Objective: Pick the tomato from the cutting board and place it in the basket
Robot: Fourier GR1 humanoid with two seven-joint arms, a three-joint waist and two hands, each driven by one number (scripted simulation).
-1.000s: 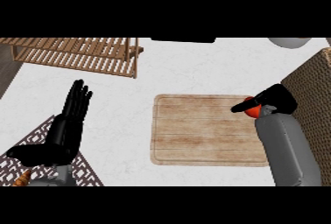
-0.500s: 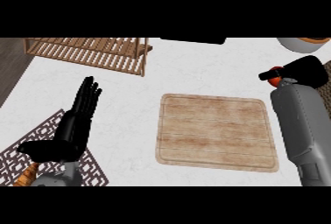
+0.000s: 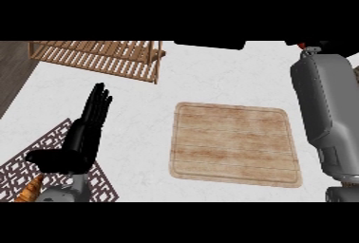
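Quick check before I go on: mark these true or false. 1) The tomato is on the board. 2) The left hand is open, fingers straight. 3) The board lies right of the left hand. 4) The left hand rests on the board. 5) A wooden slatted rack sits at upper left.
1) False: the board is bare; only a red speck shows by the right arm at the top edge.
2) True: the left hand is open.
3) True.
4) False: it shows left of the board, apart from it.
5) True: the rack is there.
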